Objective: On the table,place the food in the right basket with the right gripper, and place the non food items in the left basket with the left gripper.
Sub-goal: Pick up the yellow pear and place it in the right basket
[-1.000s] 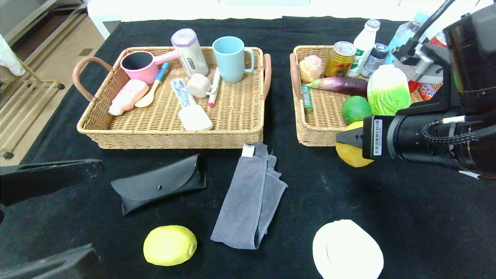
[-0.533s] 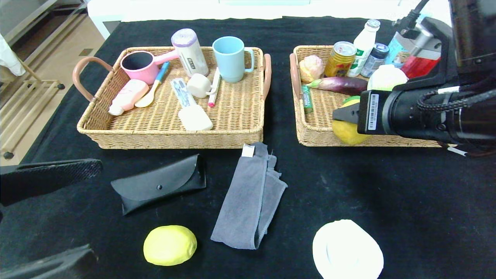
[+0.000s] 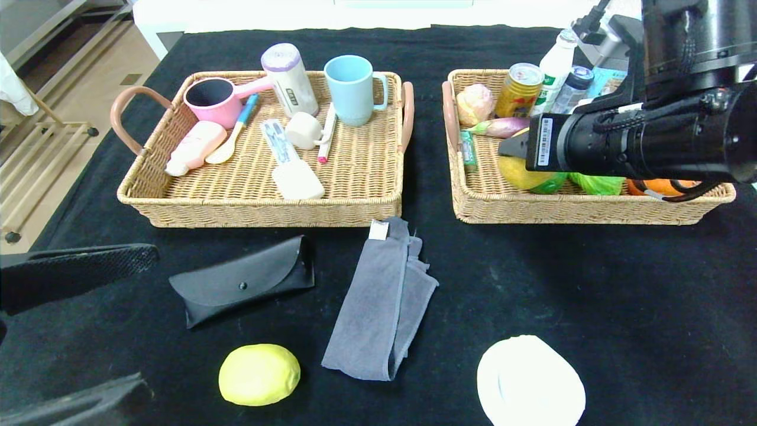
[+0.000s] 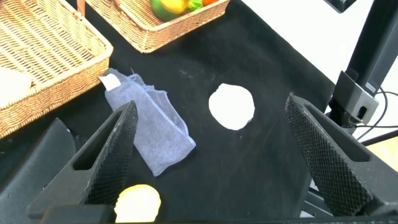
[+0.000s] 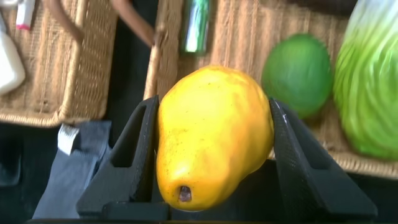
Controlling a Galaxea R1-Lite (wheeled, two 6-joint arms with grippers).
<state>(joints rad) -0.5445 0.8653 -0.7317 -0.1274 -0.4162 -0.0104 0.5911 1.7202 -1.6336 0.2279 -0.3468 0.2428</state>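
Two baskets are set side by side at the back of the table (image 3: 591, 307): left basket (image 3: 260, 213), right basket (image 3: 568, 208). Before the left basket are laid a case (image 3: 242, 286), a cloth (image 3: 381, 302) and a lemon (image 3: 259, 374); a bowl (image 3: 530, 381) is placed before the right basket.

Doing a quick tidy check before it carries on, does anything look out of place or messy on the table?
Nothing spilled or damaged. The grey cloth lies rumpled below the left basket, and a yellow lemon sits unsorted near the front edge. The right pincer holds a papaya over the right basket.
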